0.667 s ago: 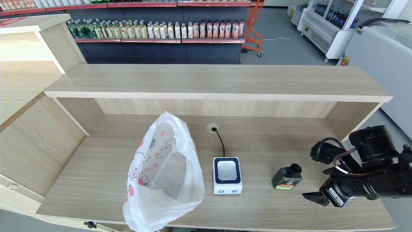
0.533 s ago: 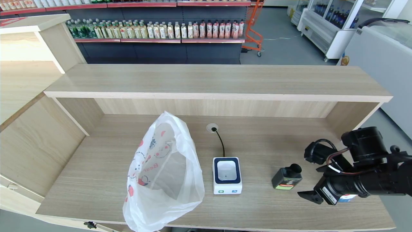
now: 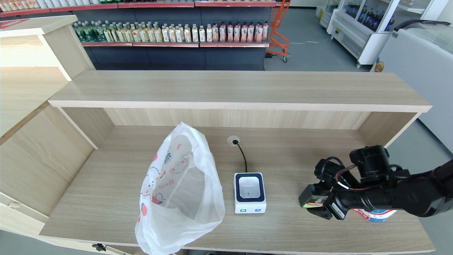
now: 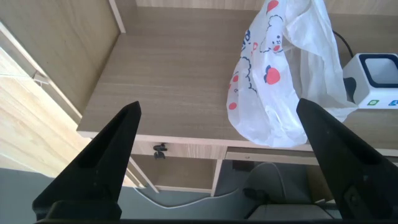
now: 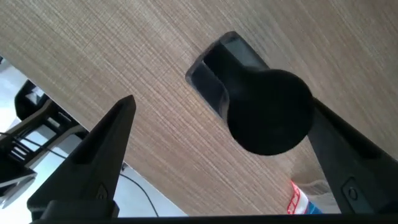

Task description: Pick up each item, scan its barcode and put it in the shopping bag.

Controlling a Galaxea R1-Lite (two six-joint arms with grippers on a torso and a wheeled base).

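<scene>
Setting: a shop checkout with drink shelves behind it; everything sits on a pale wooden worktop [image 3: 106,198].
Item: the dark bottle [image 5: 214,81] with a round black cap seems to stand upright, right of the scanner [image 3: 250,192] and apart from it.
Right pincer [image 5: 221,104]: spread wide, one finger on each side of the bottle, pinching nothing yet.
Left pincer [image 4: 217,109]: spread and empty, off the worktop's near left edge, facing the shopping bag [image 3: 180,191].
Step, as I judge it: closing on the bottle, the first item to lift.
Doing it well: I should centre the body between my fingers and grip below the cap, on the flat sides, so it cannot twist. Then I should lift straight up.
Label: I cannot tell where the barcode is, so I want a hold that leaves the printed face free to turn toward the scanner window.
Watch for: a small packet [image 3: 378,214] lies just beside my forearm and could easily be nudged.
</scene>
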